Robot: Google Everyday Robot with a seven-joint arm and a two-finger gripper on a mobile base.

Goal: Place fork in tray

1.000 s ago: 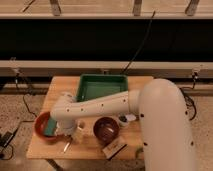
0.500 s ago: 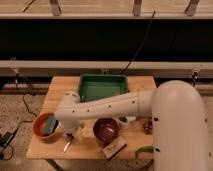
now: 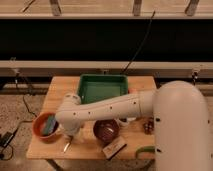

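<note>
Hovering gripper (image 3: pixel 70 136) over fork (image 3: pixel 66 146), beside orange bowl (image 3: pixel 36 126); jaws wide, empty.

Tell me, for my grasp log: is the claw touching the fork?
Cannot tell. Camera view: the claw sits directly over the fork, and the wrist hides any contact.

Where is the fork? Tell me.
Low on the left of the camera view, the fork lies on the table between the orange bowl and the brown bowl, just below the gripper.
</note>
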